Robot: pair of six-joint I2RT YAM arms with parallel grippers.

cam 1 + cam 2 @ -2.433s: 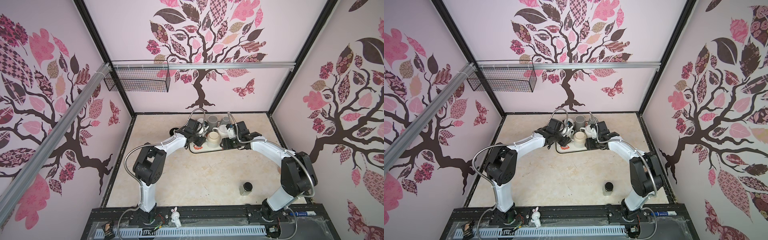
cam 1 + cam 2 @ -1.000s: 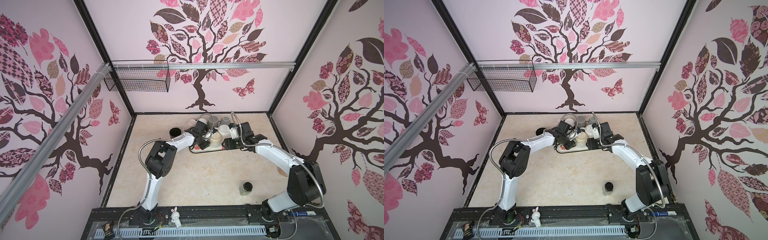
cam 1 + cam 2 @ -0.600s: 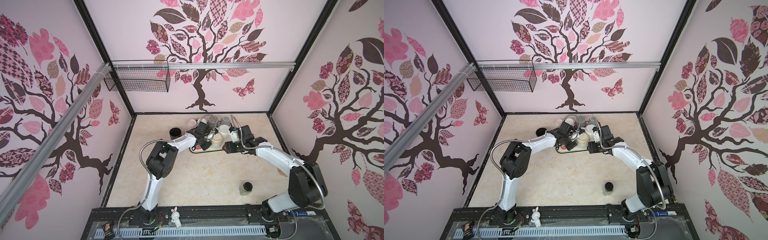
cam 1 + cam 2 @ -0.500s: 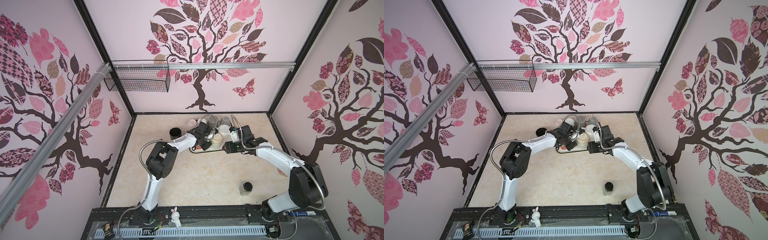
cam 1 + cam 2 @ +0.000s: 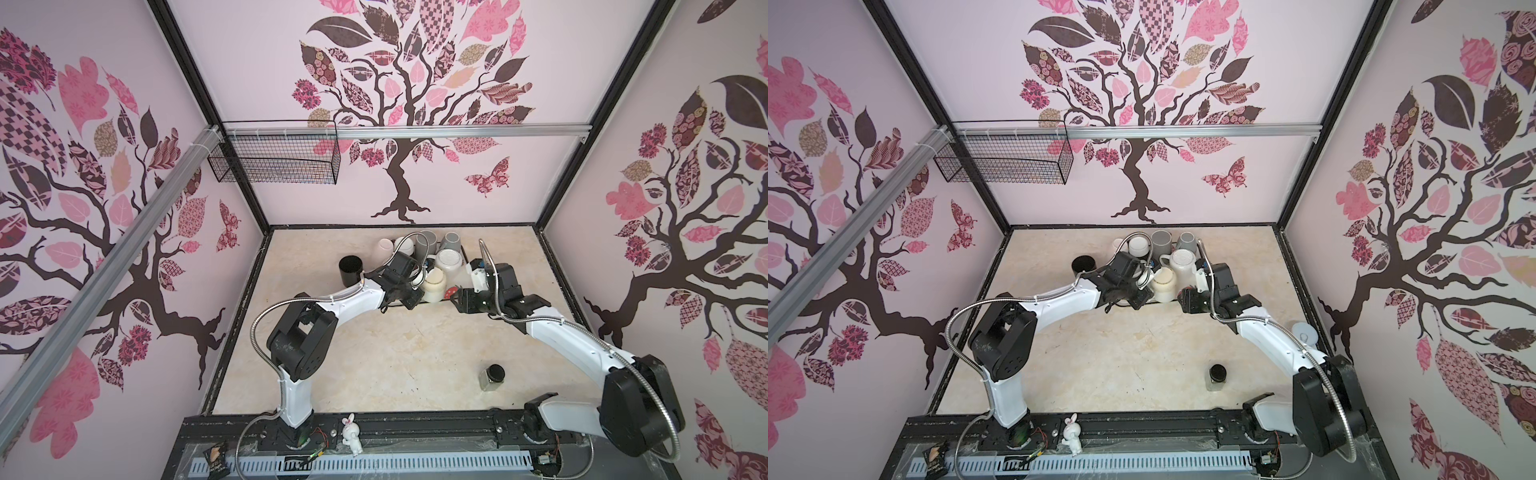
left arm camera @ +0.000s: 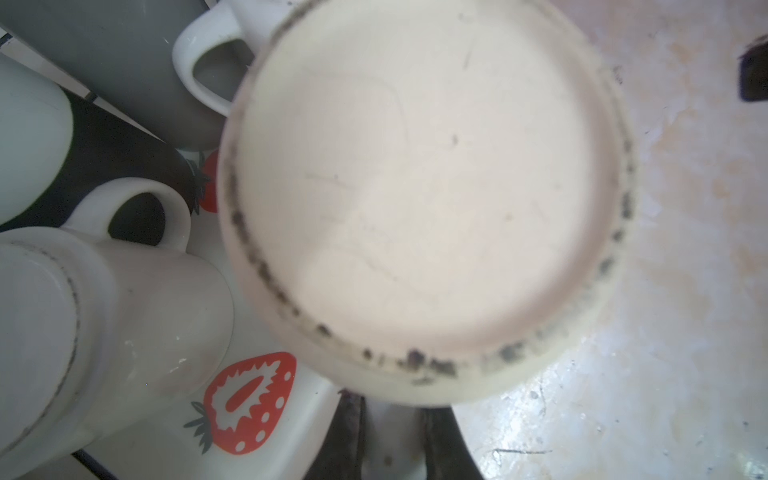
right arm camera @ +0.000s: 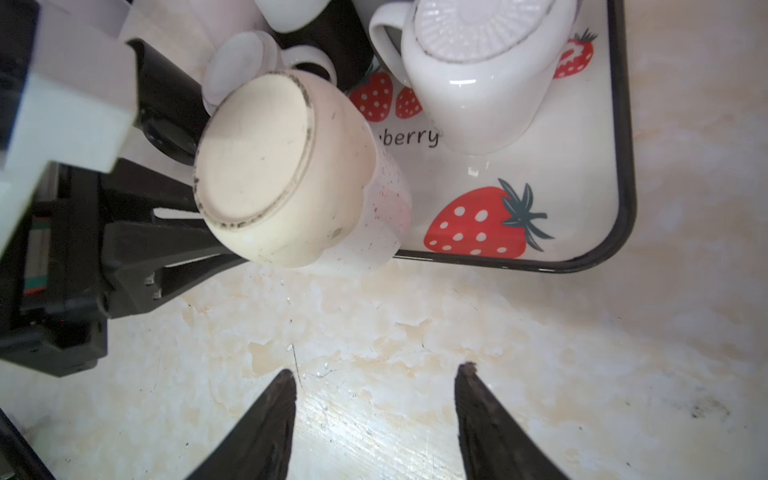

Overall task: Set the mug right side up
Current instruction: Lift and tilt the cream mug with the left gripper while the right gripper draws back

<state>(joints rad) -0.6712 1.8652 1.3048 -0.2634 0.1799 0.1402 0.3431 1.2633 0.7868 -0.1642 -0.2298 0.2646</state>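
My left gripper (image 6: 392, 436) is clenched on the mug (image 6: 415, 199). In the left wrist view my two fingers (image 6: 353, 432) stand close together with a pale strip of the mug pinched between them. The mug's base fills most of that view. I can't tell whether the strip is rim or handle.

In both top views the mug (image 5: 433, 284) lies toward 12 o'clock on the table (image 5: 374, 353), at the tray's near edge. My left gripper (image 5: 417, 291) meets it from 9 o'clock. My right gripper (image 5: 456, 298) stands at its 3 o'clock, near but apart.

The right wrist view shows the mug (image 7: 270, 166) upside down and tilted, its base leaning toward my left fingers (image 7: 187, 245). Its speckled lower body crosses the tray (image 7: 623, 208) rim. I can't tell whether it rests there or hangs just above.

My right gripper (image 7: 376, 371) is released, its fingers spread wide over bare table with nothing between them. The mug lies beyond the tips, not between them.

A white mug (image 5: 449, 259) stands base up on the tray at 1 o'clock from mine.
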